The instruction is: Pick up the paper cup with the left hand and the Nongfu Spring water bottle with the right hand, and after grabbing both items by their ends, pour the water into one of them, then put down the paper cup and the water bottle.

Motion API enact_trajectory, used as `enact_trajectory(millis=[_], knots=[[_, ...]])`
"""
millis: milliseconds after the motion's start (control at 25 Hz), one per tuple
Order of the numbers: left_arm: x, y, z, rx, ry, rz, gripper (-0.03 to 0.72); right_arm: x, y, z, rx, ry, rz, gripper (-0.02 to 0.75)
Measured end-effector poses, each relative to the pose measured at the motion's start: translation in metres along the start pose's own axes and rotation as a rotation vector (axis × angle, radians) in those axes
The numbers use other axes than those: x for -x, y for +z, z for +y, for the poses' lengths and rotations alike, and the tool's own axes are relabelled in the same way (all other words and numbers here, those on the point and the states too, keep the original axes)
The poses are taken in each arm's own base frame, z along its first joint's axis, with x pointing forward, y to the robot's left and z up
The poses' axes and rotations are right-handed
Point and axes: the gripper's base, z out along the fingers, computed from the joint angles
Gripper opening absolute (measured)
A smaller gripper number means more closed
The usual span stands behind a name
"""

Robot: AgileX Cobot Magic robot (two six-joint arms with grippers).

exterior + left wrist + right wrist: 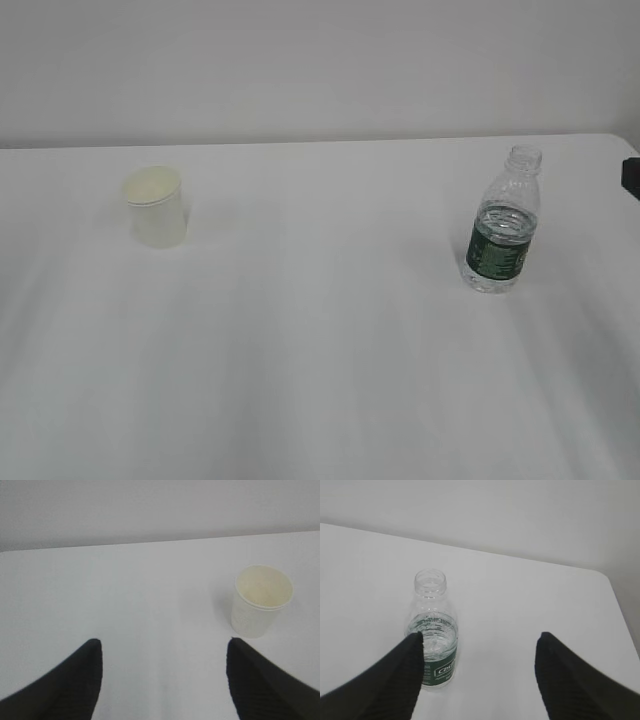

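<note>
The white paper cup (156, 207) stands upright on the left of the table, its cream inside showing. In the left wrist view the paper cup (260, 601) is ahead and to the right of my left gripper (162, 647), which is open with nothing between its black fingers. The Nongfu Spring water bottle (501, 222) stands upright on the right, capless, with water (506, 222) up to about its shoulder above the green label. In the right wrist view the bottle (433, 632) stands just past my left fingertip; my right gripper (480, 640) is open and holds nothing.
A white table (320, 330) runs back to a pale wall. A small dark object (631, 178) shows at the right edge of the exterior view. The table's far right corner (602, 575) appears in the right wrist view.
</note>
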Motion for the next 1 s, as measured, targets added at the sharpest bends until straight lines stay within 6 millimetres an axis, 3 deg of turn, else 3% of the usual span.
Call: enact_trajectory(millis=[440,1000], knots=[[-0.035,-0.006,-0.008,-0.024,-0.038,-0.102,0.550,-0.034,0.011,0.010,0.037,0.071,-0.055,0.531],[-0.081,0.008,-0.035,-0.131,-0.034,-0.029,0.550,-0.084,0.022,0.022,0.086,0.115,0.001,0.531]])
